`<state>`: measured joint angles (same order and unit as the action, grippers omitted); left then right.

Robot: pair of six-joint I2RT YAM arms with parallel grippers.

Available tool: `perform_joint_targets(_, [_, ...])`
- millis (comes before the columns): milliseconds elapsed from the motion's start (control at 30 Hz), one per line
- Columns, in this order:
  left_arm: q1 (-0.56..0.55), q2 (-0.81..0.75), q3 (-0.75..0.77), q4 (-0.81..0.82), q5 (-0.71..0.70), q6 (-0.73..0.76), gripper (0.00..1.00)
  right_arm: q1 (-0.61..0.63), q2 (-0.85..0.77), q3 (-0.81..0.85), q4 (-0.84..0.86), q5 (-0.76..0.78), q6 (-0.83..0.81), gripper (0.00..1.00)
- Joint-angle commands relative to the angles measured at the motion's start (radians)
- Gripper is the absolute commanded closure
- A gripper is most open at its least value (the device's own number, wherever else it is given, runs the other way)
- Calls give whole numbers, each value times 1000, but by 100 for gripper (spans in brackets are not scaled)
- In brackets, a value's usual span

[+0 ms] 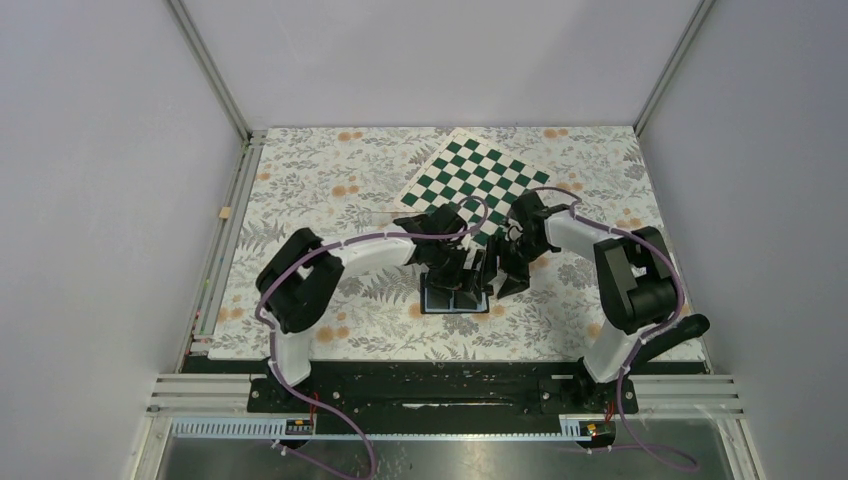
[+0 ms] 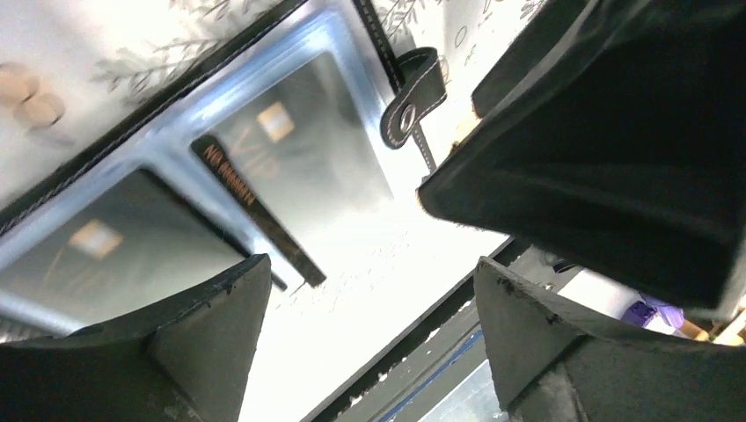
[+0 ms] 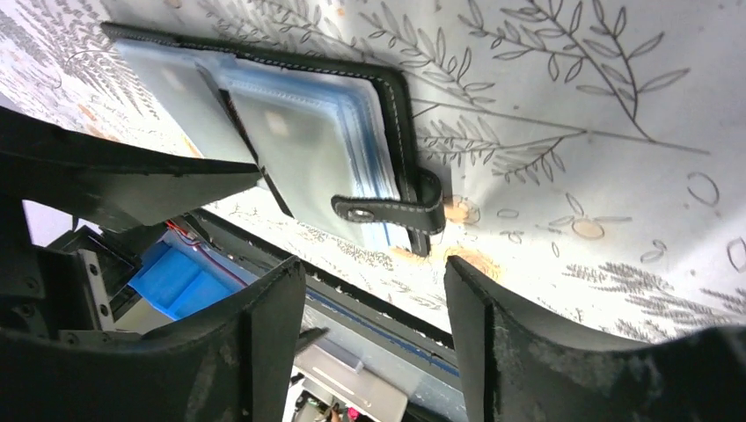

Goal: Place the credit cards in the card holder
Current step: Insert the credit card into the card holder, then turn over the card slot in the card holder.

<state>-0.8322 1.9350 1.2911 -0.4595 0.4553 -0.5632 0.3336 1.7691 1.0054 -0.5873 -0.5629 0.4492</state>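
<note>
The black card holder (image 1: 455,298) lies open on the floral cloth between my two grippers. In the left wrist view its clear sleeves (image 2: 167,149) show two dark credit cards (image 2: 303,154), each with a gold chip. The snap tab (image 2: 409,92) sticks out at the holder's edge. My left gripper (image 2: 374,299) hangs open just above the holder, nothing between its fingers. My right gripper (image 3: 374,281) is also open and empty, close to the tab (image 3: 387,211) on the holder's right side. A finger of the right gripper fills the upper right of the left wrist view.
A green-and-white checkered board (image 1: 480,180) lies on the cloth just behind both grippers. The table's black front rail (image 1: 450,385) runs close below the holder. Grey walls enclose the table on three sides.
</note>
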Motion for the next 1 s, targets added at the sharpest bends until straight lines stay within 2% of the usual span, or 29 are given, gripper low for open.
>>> perform_joint_targets(0, [8, -143, -43, -58, -131, 50, 15, -1, -87, 51, -82, 62, -31, 33])
perform_joint_targets(167, [29, -235, -126, -7, -100, 43, 15, 24, -108, 70, -112, 75, -43, 37])
perform_joint_targets(333, [73, -291, -202, 14, -83, 22, 17, 111, -81, 134, -116, 75, -28, 46])
perform_joint_targets(433, [130, -317, -273, 77, -25, -11, 21, 170, -26, 194, -114, 57, -11, 53])
perform_joint_targets(500, [171, -323, -318, 133, 26, -33, 25, 202, 17, 238, -102, 43, 1, 59])
perform_joint_targets(667, [245, -307, -383, 238, 136, -80, 37, 248, 118, 309, -55, -14, 34, 86])
perform_joint_targets(767, [255, -280, -377, 256, 145, -93, 42, 257, 168, 347, -54, -10, 40, 91])
perform_joint_targets(967, [255, -218, -340, 262, 143, -100, 47, 262, 234, 366, -99, 66, 36, 94])
